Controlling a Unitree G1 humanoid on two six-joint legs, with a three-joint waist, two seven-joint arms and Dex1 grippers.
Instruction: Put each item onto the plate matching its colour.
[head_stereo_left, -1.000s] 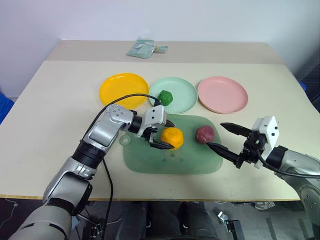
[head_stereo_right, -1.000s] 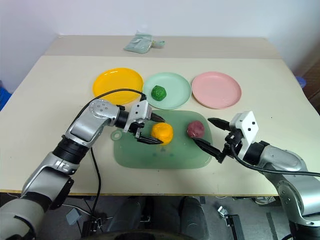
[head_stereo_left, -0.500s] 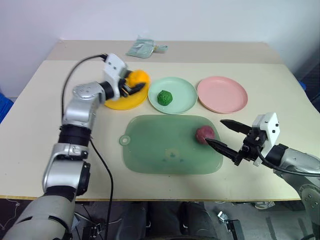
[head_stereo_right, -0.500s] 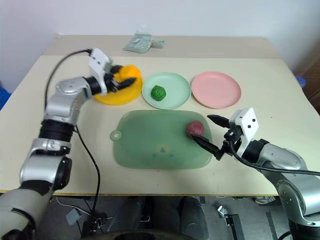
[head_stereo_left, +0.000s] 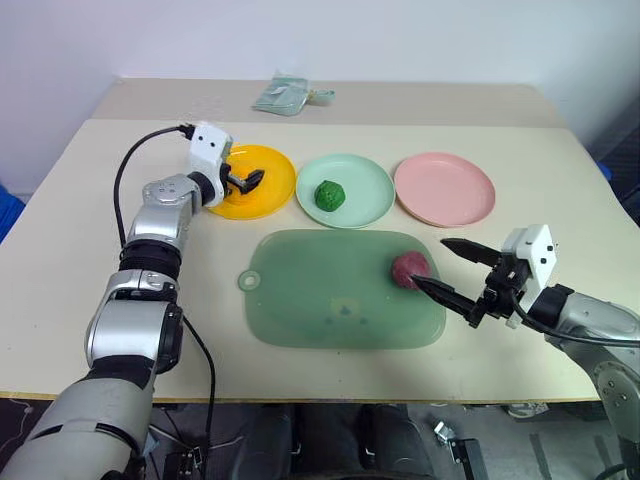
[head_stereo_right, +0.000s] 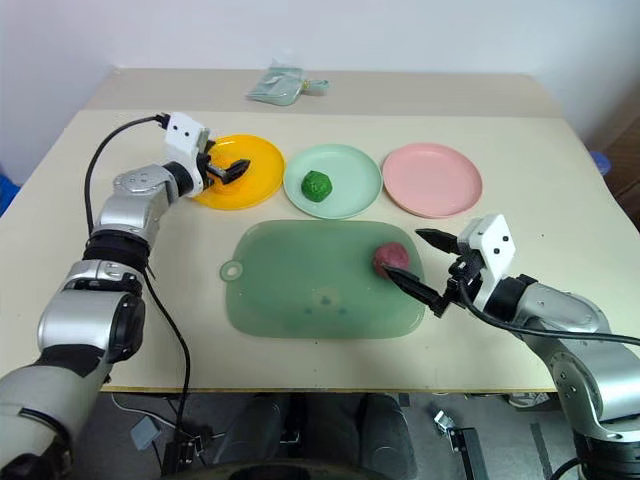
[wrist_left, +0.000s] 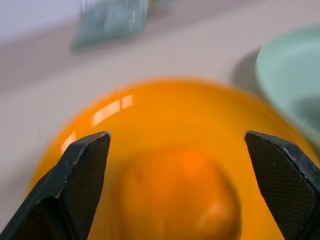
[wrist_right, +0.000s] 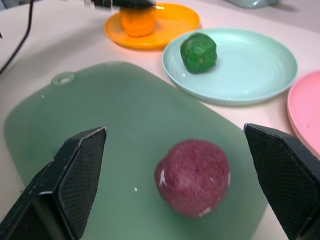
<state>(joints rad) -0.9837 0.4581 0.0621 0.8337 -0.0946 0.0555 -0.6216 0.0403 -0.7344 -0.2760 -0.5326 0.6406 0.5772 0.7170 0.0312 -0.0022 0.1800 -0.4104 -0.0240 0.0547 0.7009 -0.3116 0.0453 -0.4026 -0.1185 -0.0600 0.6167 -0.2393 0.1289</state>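
With its jaws spread wide, your left gripper (wrist_left: 177, 150) hangs just beside the orange ball (wrist_left: 181, 200), which sits on the yellow plate (head_stereo_left: 268, 190). Your right gripper (wrist_right: 177, 145) is open too, jaws still short of the maroon ball (wrist_right: 193, 176), not touching it, on the green board (head_stereo_left: 320, 295). The green ball (head_stereo_left: 331, 194) lies on the mint plate (head_stereo_left: 370, 205). Next, you likely close on the maroon ball and carry it to the pink plate (head_stereo_left: 445, 188) on the worktop (head_stereo_left: 100, 230).
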